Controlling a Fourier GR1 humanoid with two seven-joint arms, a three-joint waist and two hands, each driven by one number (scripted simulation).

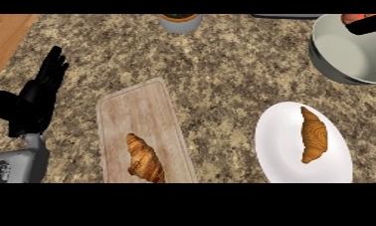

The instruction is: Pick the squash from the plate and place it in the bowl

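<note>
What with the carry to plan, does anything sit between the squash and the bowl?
Nothing visible: the squash is in the right hand, at the bowl at upper right.

no writing, label, brand, number or sign can be read anywhere in the head view. the white plate [283, 143], the grey bowl [339, 53], the wooden cutting board [140, 113] and the speckled counter [228, 65] all show plain surfaces.
</note>
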